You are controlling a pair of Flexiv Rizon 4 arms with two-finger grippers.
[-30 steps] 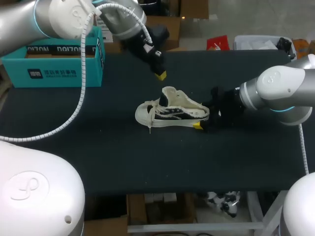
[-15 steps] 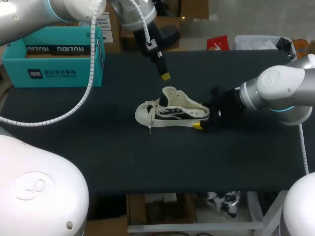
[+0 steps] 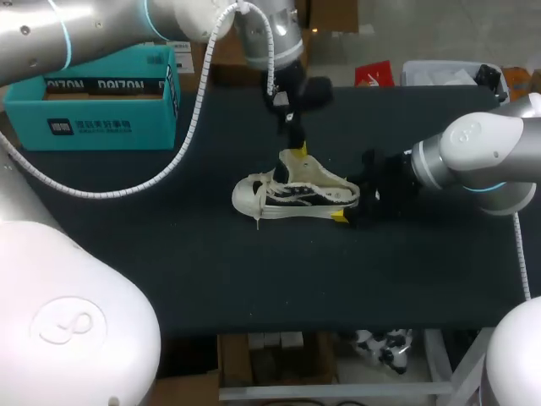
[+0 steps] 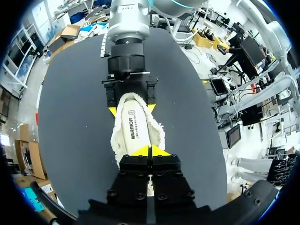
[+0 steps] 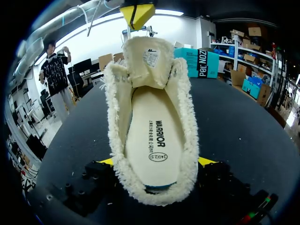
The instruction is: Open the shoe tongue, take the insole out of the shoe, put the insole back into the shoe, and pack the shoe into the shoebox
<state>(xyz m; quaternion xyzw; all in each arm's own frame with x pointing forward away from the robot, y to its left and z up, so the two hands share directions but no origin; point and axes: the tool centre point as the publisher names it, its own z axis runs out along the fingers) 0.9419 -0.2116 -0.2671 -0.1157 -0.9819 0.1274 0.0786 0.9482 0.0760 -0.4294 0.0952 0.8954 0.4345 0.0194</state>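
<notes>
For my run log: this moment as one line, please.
left gripper: shut, at tongue | right gripper: shut on shoe | insole: in shoe

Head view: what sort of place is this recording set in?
Probably a robot lab workbench rather than a home or shop. The left arm and right arm are over a dark table that bears just a shoe and a teal shoebox, like a staged trial.
</notes>
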